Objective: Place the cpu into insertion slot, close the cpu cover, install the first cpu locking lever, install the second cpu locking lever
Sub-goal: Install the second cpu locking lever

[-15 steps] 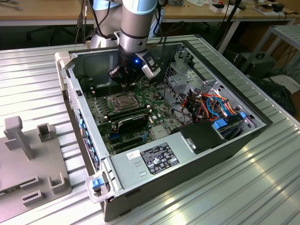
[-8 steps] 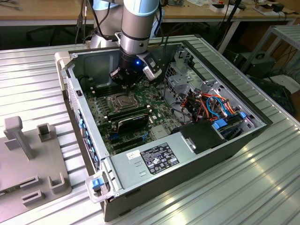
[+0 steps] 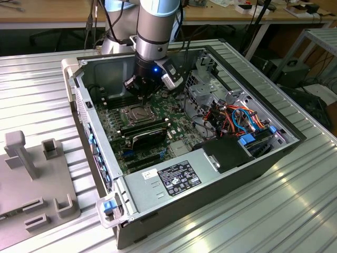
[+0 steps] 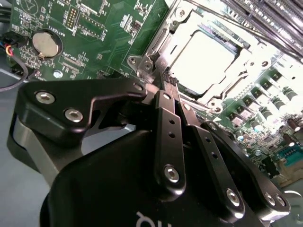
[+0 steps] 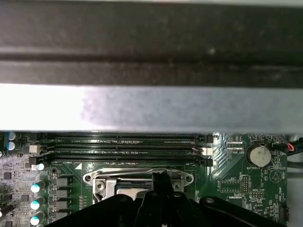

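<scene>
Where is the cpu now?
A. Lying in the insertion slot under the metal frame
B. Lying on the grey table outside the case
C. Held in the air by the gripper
A: in the second wrist view the cpu lies in the insertion slot, framed by the cpu cover.

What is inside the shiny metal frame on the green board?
Through the cpu cover window, the flat, pale top of the cpu shows in the second wrist view. The insertion slot beneath it is covered, and the gripper hides one corner of the frame.
</scene>
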You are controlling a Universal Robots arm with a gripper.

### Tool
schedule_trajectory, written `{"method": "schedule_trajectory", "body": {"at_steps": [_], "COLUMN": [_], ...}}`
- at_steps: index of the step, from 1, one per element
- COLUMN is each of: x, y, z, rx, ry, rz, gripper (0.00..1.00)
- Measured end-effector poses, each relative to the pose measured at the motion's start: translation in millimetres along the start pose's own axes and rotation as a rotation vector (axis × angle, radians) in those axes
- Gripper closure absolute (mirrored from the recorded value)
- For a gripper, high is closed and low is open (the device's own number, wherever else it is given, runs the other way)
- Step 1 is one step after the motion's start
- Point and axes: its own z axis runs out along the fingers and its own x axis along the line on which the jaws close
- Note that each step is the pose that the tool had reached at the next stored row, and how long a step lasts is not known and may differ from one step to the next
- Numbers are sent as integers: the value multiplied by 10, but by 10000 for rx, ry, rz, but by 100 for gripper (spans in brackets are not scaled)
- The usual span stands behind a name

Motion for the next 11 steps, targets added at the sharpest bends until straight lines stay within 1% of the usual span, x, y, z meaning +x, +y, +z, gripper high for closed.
{"method": "schedule_trajectory", "body": {"at_steps": [6,7,9,11], "x": [-1,-2,-2,-2], "y": [1,1,-6,-27], "z": [-81,-109,-117,-122], "rx": [55,69,77,79], "ry": [0,0,0,0], "rz": [-1,-1,0,-1], "gripper": [89,89,89,89]}}
